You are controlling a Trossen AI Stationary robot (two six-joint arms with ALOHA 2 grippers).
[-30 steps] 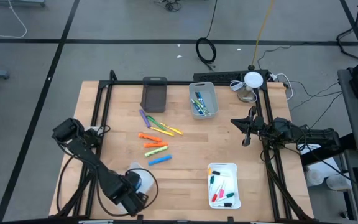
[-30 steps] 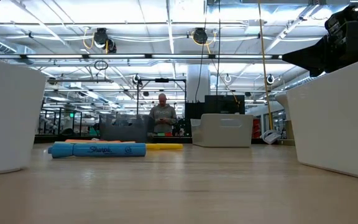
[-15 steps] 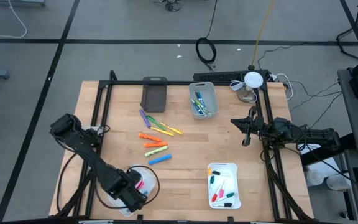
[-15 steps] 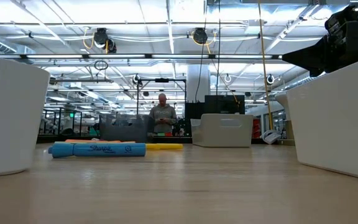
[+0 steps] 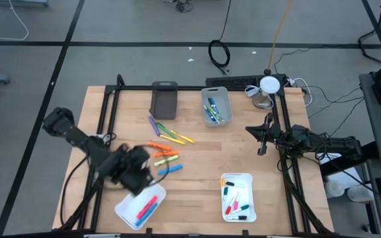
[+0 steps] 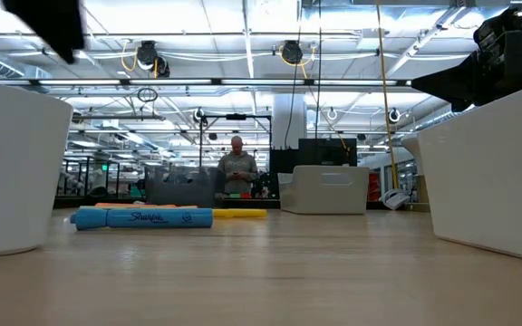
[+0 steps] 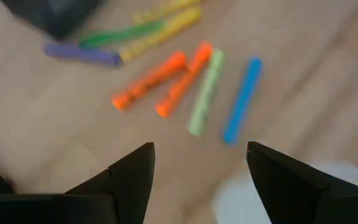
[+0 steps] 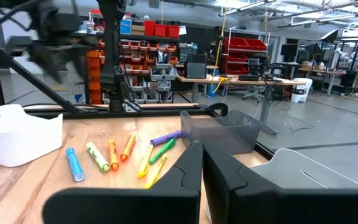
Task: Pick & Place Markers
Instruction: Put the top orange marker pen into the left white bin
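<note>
The left gripper [image 5: 141, 173] is hovering over the middle of the table with its fingers [image 7: 129, 180] spread apart and empty, just beside the loose markers. These are lying in a cluster at the table's centre: a blue marker [image 7: 242, 99], a light-green marker [image 7: 206, 92], two orange markers [image 7: 166, 81], and purple, green and yellow ones nearer the far edge. Judged step: approaching for the next pick. A white tray [image 5: 139, 206] at the near left edge is already holding a pink marker and a blue one. The next move calls for aligning the open fingers across one barrel, probably the blue marker, then descending. The right gripper [image 8: 202, 163] is waiting at the right edge, fingers together.
</note>
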